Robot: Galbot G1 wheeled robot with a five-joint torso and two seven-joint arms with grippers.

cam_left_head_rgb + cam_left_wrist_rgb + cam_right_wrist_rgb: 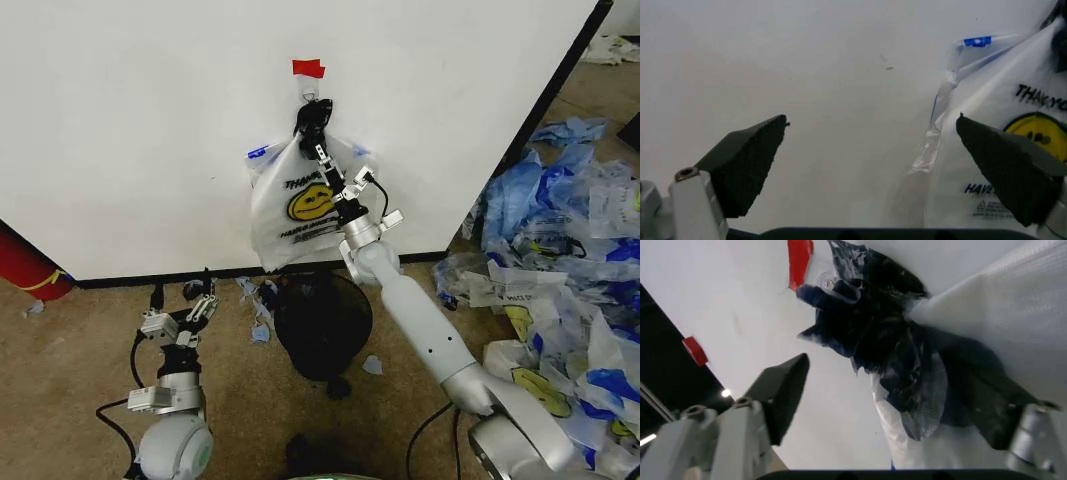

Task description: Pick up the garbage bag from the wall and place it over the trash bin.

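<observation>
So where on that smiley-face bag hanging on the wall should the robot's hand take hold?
Probably at the dark bunched handles of the garbage bag, just under the hook. There the plastic gathers into one narrow bundle, while the body hangs flat against the wall. Coming from the front and slightly below suits it; the open right hand sits there.

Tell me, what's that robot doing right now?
Right gripper open at garbage bag handles, bag hanging on wall. Left gripper open, low. Trash bin below, unobstructed.
</observation>
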